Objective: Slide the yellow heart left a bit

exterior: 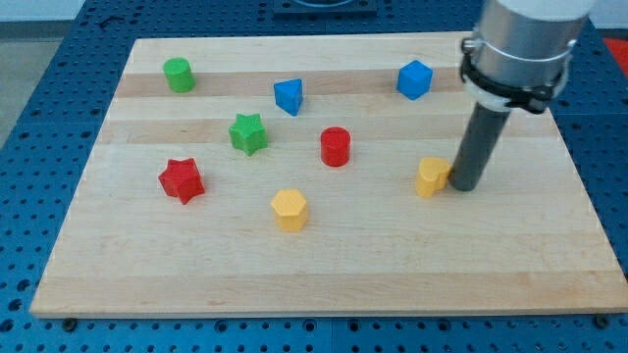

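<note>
nearest to the view's bottom lies the front edge of a pale wooden board point(324, 284), with long planks of light grain. around it is a blue metal table point(20, 275) with rows of small holes. no writing or label can be read.

my tip point(462, 186) has no jaws to open or close; it stands on the board, touching the right side of the yellow heart point(431, 177) at the view's right. a yellow hexagon point(289, 210) lies left of it, lower. also on the board are a red star point(182, 180), a green star point(248, 133), a red cylinder point(336, 146), a blue triangle block point(288, 96), a blue cube point(414, 79) and a green cylinder point(178, 75).
</note>
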